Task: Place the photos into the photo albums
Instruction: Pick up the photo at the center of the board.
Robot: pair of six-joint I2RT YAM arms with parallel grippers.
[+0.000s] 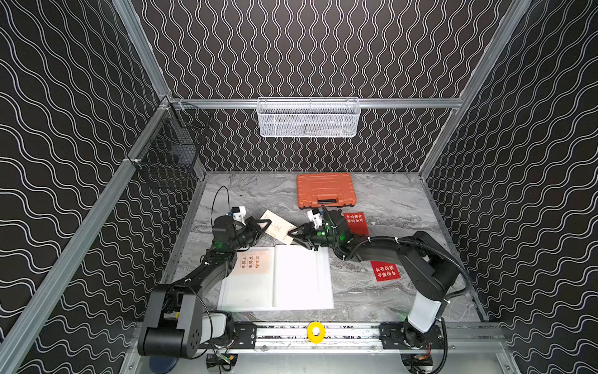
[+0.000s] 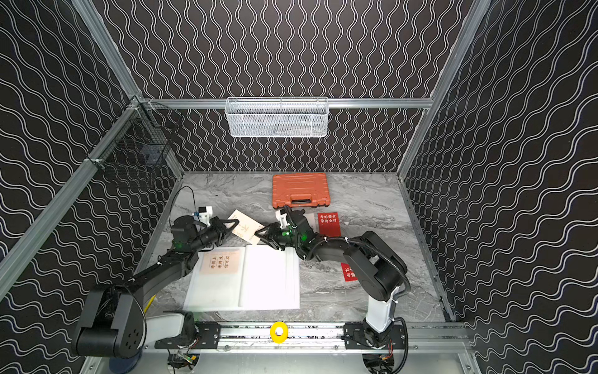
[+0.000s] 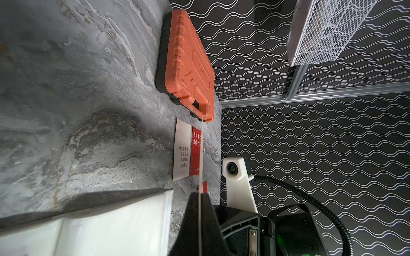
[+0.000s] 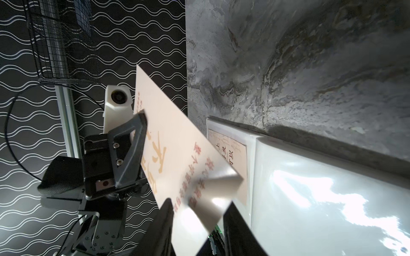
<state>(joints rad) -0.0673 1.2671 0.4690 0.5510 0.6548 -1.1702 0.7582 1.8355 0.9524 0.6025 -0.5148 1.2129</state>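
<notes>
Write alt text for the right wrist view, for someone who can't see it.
A cream card with gold and red characters, pinched at one edge by the left end effector, reaches between the open jaws of the right end effector. Beyond it an open album lies on the marble table.

Both top views: mounted high, well back from the orange case [image 1: 326, 190], angled down over the whole table [image 1: 388, 301]. Coverage is nearly identical.

Left wrist view: low and close to the tabletop, rolled sideways, with the case ahead.

Right wrist view: low and rolled, facing away from the case toward the album [image 4: 310, 199].

Shared by the wrist views: the album and the cream card [image 4: 177, 144]. Each also catches the other arm's camera: the right wrist camera [image 3: 235, 175] and the left wrist camera [image 4: 117, 104].
</notes>
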